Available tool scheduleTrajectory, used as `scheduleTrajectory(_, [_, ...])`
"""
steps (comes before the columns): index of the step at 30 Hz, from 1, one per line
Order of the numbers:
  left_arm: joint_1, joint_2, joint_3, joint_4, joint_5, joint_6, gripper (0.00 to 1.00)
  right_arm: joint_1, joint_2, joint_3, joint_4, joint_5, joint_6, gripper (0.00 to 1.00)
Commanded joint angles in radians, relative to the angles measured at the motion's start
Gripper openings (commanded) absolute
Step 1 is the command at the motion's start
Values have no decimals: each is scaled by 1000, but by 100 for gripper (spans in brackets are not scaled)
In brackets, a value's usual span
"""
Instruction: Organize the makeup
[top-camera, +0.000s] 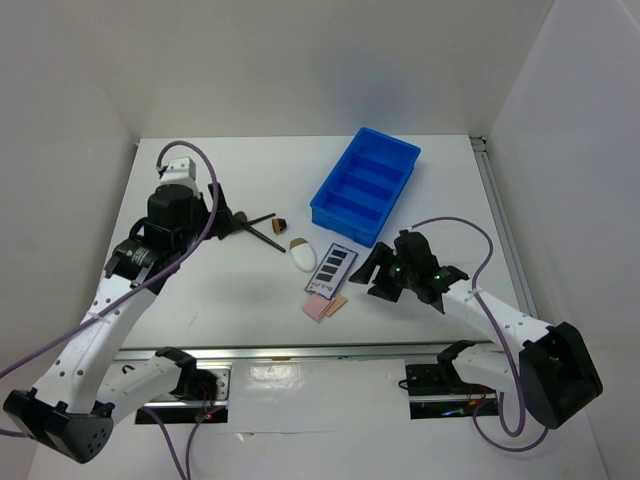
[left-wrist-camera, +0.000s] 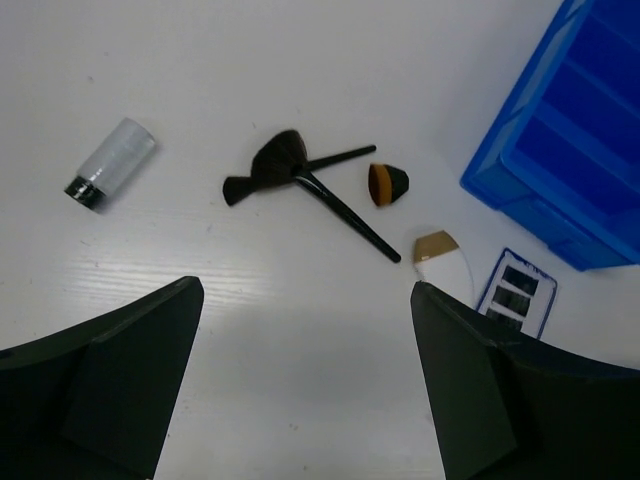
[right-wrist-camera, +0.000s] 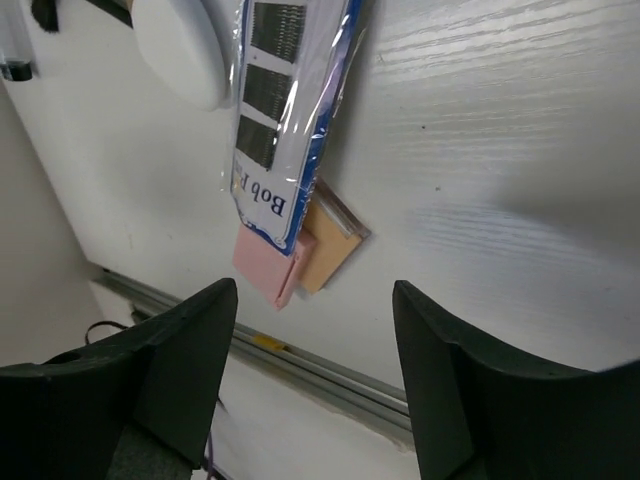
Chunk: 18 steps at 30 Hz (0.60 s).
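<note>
None of the makeup lay in the blue tray (top-camera: 365, 186), which sat toward the far edge of the tabletop (top-camera: 200, 290), right of its middle, so I judged the sorting barely begun. My right pincer (right-wrist-camera: 312, 290) hung low to the right of the pink and tan pads (right-wrist-camera: 290, 255), fingers apart with nothing between them. The pads lay stacked near the near edge, tucked partly under the labelled end of the palette (right-wrist-camera: 285, 100). The white sponge (top-camera: 302, 253) lay just beside the palette on its left. My left pincer (left-wrist-camera: 307, 290) stood wide apart and empty above the left half, with the crossed black brushes (left-wrist-camera: 310, 180), a stubby brush head (left-wrist-camera: 388, 184) and a clear vial (left-wrist-camera: 112, 163) ahead of it.

I took the step in hand to be the pick of the pads – or the palette over them. Both are flat and thin, so the next move would call for a low, square descent and a bite at one edge without dragging the other along
</note>
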Motion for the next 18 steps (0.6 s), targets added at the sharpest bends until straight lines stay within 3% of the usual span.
scheduleTrajectory(1, [-2,48,46,-71,122,-41,99,32,34,-20,230,-61,86,75])
scheduleTrajectory(4, [-12,81,71,-71,162,-31,98,46,100,-20,286,-61,97,80])
scheduleTrajectory(11, [-30,140,154,-114,190,-12,98,46,280,3,408,-71,97,81])
scheduleTrajectory(18, [-39,149,145,-125,239,40,98,46,406,31,493,-95,106,80])
